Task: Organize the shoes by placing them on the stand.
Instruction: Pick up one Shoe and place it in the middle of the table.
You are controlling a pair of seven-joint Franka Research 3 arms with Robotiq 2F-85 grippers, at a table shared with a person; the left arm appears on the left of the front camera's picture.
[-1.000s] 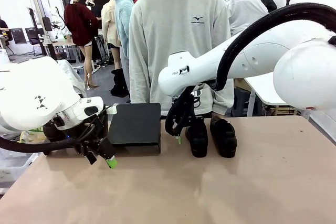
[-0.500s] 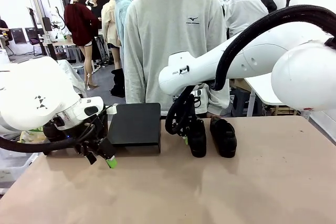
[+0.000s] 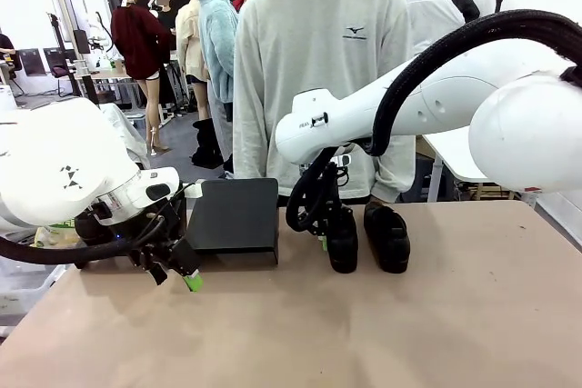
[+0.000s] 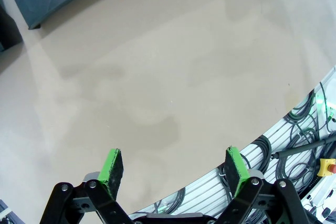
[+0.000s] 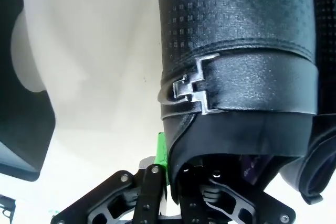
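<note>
Beige table [image 3: 436,315] with a low black stand [image 3: 235,215] and two black shoes, the right gripper [image 3: 323,241] clamped on one.

Open tabletop runs along the near edge and out to the right. Both shoes stand side by side near the far edge, just right of the stand and not on it. The right gripper, clenched, grasps the buckled shoe [image 3: 344,244] at its collar on the side facing the stand; one finger appears to sit inside the opening, though the wrist view is dark there. The other shoe [image 3: 389,238] is just beside it. The left gripper [image 3: 177,272] hangs released, fingers spread, low over bare table by the stand's near left corner. A person [image 3: 318,61] stands behind the far edge.
</note>
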